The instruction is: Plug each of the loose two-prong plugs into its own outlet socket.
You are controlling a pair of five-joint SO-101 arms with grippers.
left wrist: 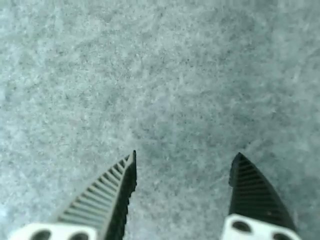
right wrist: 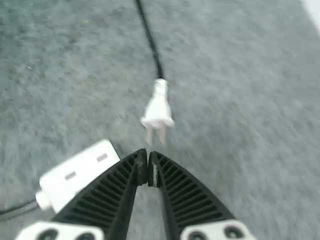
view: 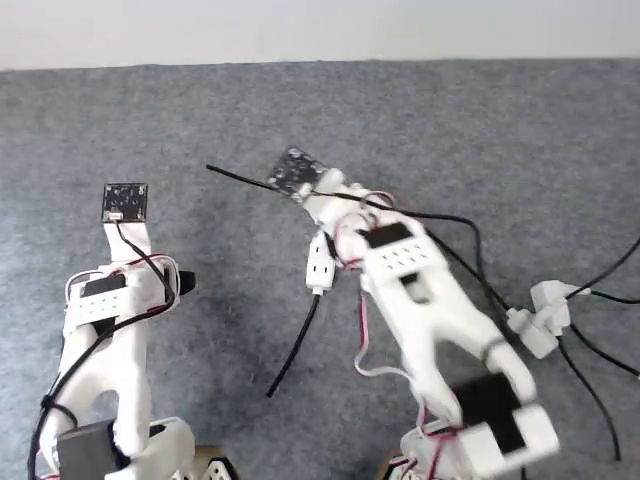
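Right gripper (right wrist: 148,167) sat clenched and empty, plug (right wrist: 158,112) just ahead with prongs facing it, socket block (right wrist: 80,172) beside it — best opened first, then closed across the plug's body; left gripper (left wrist: 185,160) gaped over carpet (left wrist: 150,75).

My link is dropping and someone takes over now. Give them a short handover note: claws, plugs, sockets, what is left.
Left claw: open, empty, over bare carpet.
Right claw: shut, empty, just short of the white plug, whose prongs point toward it.
The outlet socket lies beside that claw, apart from the plug.
More white connectors with black cords lie farther right in the high view; mated or not, cannot tell.
Done: nothing visibly. Left: grip this plug, push it into its socket, then check the others.
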